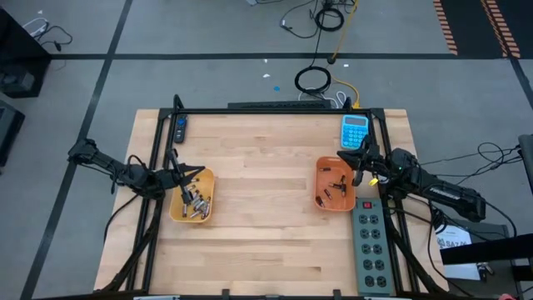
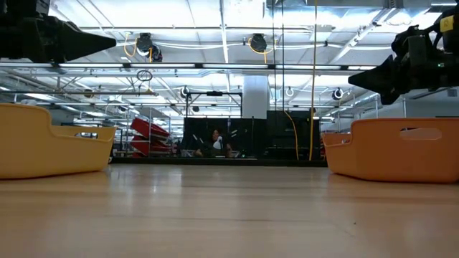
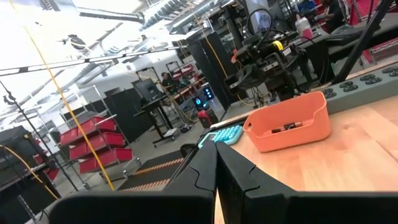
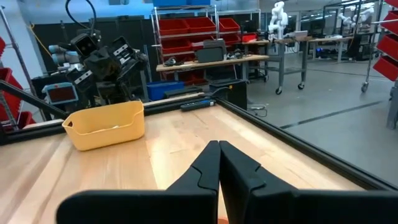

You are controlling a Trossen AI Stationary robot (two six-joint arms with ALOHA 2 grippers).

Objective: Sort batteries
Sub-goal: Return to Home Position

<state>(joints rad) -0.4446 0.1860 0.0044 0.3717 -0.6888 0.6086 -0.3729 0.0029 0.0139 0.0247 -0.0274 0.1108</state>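
Observation:
Several small batteries, silvery-grey and dark, lie in a yellow tray (image 1: 193, 198) at the table's left; a few dark ones (image 1: 336, 188) lie in an orange tray (image 1: 321, 172) at its right. My left gripper (image 1: 196, 172) hovers shut over the yellow tray's far edge, raised above it in the low view (image 2: 107, 41). My right gripper (image 1: 346, 160) hovers shut over the orange tray's far right corner (image 2: 355, 77). Nothing shows between either pair of fingers in the wrist views (image 3: 216, 167) (image 4: 219, 160). The left wrist view shows the orange tray (image 3: 292, 124) across the table; the right wrist view shows the yellow tray (image 4: 106, 126).
A blue calculator (image 1: 355, 132) lies at the far right, a grey power strip (image 1: 371, 242) along the right edge, and a dark remote (image 1: 181, 129) at the far left. Black frame rails border the table. Bare wood (image 1: 266, 192) lies between the trays.

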